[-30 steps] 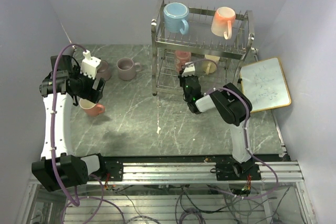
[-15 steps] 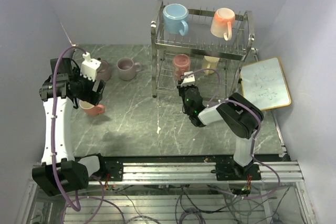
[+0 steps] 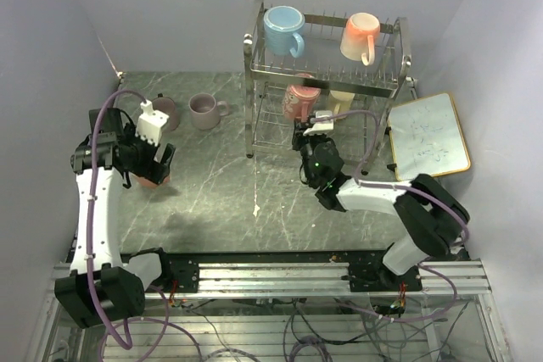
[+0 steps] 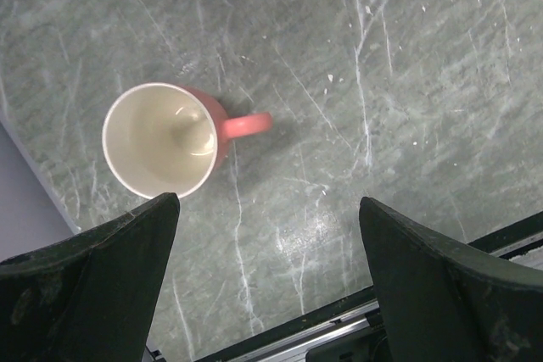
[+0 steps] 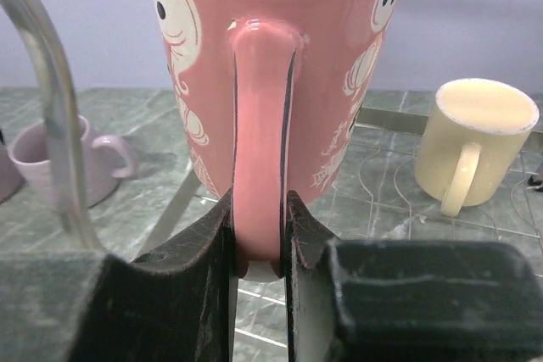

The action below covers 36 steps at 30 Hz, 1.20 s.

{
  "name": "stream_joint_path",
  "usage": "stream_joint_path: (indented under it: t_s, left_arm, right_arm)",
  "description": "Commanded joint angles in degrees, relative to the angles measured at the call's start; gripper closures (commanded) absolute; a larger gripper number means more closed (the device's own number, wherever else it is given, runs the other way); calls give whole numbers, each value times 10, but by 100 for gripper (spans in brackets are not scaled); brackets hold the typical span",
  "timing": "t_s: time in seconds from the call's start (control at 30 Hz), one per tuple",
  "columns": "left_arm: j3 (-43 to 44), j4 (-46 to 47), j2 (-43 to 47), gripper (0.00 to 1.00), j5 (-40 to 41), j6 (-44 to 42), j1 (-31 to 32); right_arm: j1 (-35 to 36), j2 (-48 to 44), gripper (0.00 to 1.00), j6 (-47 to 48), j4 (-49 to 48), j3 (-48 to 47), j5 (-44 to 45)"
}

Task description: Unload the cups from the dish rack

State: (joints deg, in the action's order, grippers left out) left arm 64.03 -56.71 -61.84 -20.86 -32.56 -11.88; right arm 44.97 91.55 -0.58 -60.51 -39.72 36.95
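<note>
The right gripper (image 5: 259,235) is clamping the handle of the pink mug (image 5: 322,57), a finger pressing on each side. It is holding the patterned mug straight above its fingers, at the front of the rack's (image 3: 251,82) lower level. Beyond this gripper, a yellow mug (image 5: 475,137) is sitting to its right and a mauve mug (image 5: 64,158) to its left. A blue mug (image 3: 284,23) and a peach mug (image 3: 361,33) are resting on the top tier, above it. Across the bench (image 3: 221,184), the left gripper (image 4: 270,209) is hanging with its jaws wide apart. A salmon mug (image 4: 161,137) is standing upright beneath it, nearer one finger and touching neither.
</note>
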Motion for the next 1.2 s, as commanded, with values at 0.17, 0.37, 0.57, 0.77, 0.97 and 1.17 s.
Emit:
stream_joint_path:
  t_s: [0.17,0.37,0.57,0.77,0.97,1.17]
  left_arm:
    - [-53,39,34,1,-32,-58,-6]
    - [-76,54,72,1,-83,-96,-7]
    - [-100,64,98,1,-138,-136,-6]
    - [-111,66,115,1,-207,-194,-6]
    - [-107,66,119,1,-278,-241,-6]
    - [-94,70,109,1,-324,-256,-5]
  right_arm:
    - [64,-124,100,-154,127,-6,18]
    - [102,-170,100,-260,229,-20,37]
    - [123,-201,100,-420,341,-45,11]
    - [129,-213,100,-577,384,-61,-62]
    - [136,-199,100,-702,365,-57,-139]
    - [154,-147,100,-795,267,-48,-202]
